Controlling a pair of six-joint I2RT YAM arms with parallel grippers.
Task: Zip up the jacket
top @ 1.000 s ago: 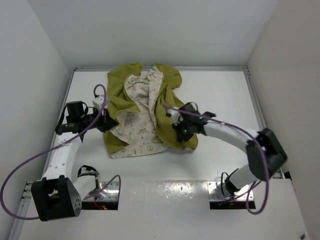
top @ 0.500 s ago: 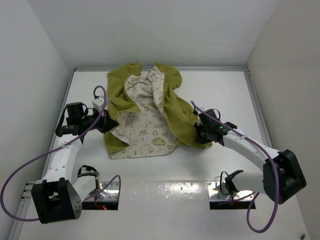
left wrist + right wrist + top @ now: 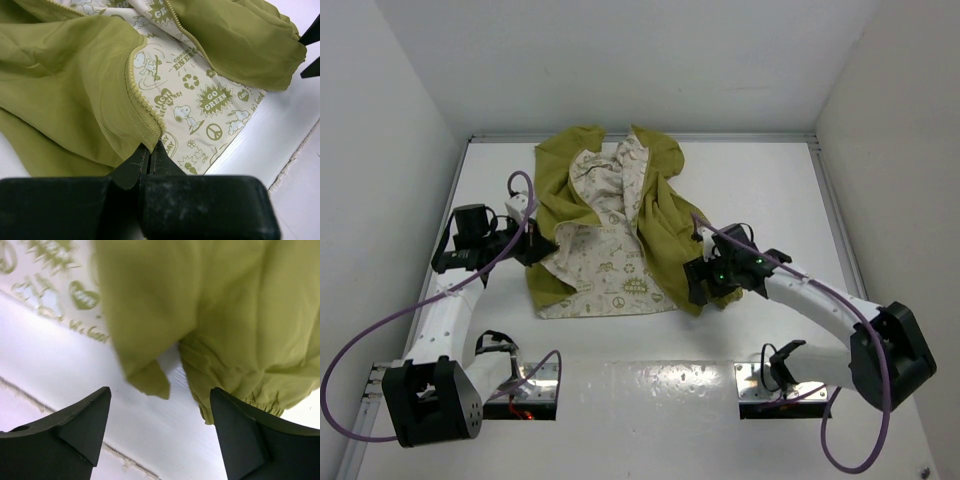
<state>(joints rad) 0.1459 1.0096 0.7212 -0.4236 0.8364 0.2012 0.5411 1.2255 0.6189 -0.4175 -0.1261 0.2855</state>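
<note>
The olive-yellow jacket (image 3: 660,235) lies open in the middle of the table, cream printed lining (image 3: 610,270) facing up. My left gripper (image 3: 538,245) sits at its left front panel, shut on the zipper edge (image 3: 150,145); the line of zipper teeth (image 3: 137,97) runs away from the jaws. My right gripper (image 3: 698,285) hovers at the jacket's right lower corner, open, with nothing between its fingers (image 3: 160,395). A loose fabric corner (image 3: 150,380) and an elastic cuff (image 3: 250,400) hang just beyond the fingertips. The other zipper edge (image 3: 195,42) lies across the lining.
White walls (image 3: 400,150) close the table in on the left, back and right. A seam (image 3: 670,362) runs along the near edge, by the arm bases. Purple cables (image 3: 360,345) loop off both arms.
The right gripper pulled the jacket's right panel outward, then let go and opened. It now sits a little nearer and to the left. The left gripper has kept its hold.
</note>
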